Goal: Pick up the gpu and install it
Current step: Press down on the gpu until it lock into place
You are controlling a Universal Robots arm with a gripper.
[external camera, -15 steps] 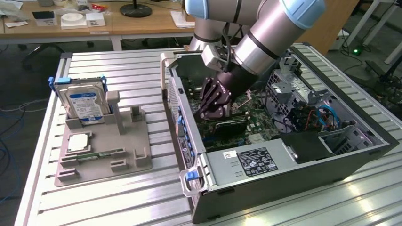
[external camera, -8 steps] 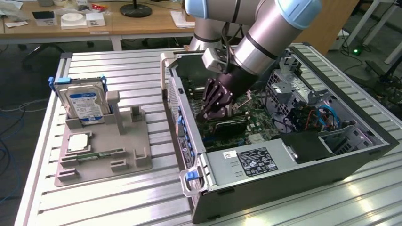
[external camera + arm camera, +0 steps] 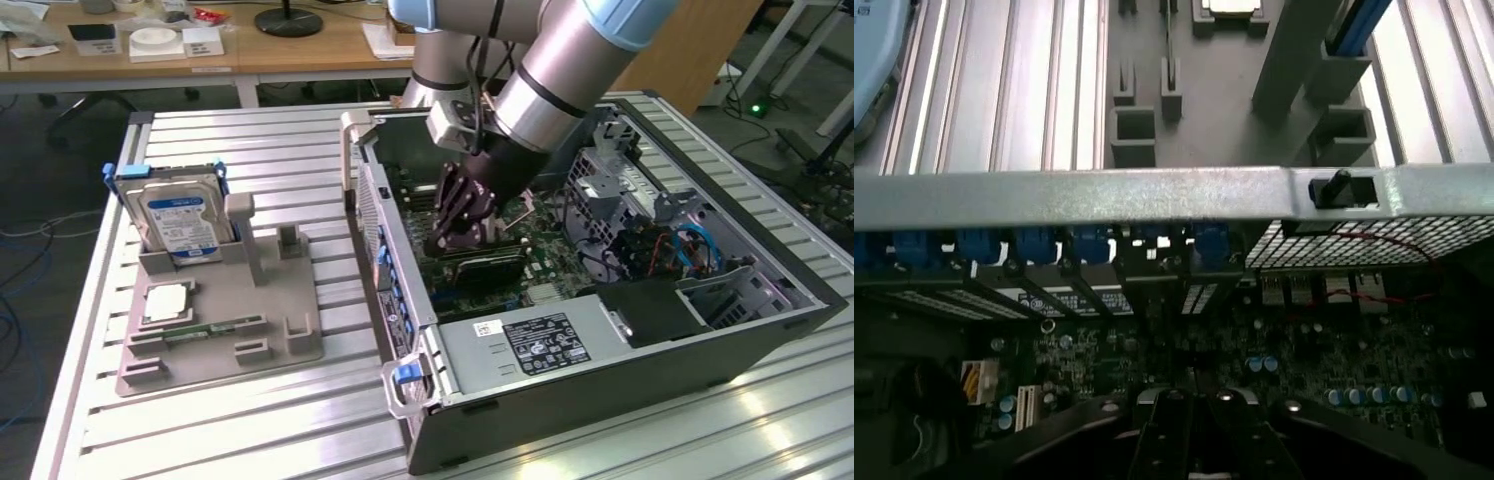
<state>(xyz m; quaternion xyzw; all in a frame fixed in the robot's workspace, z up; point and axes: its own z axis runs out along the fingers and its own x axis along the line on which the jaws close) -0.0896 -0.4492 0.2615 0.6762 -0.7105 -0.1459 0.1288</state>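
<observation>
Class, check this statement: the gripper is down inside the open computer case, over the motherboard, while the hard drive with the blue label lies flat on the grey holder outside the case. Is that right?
Not quite. The hard drive does not lie flat; it stands upright on edge in the grey holder, as the exterior view shows. The rest holds: the gripper is down inside the open computer case, over the motherboard.

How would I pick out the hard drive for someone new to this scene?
Start at the open computer case, then look to the exterior view's left at the grey holder tray on the slatted table. The hard drive stands upright at the tray's far end: a silver box with a blue label, much bulkier than the thin green memory stick nearby.
</observation>
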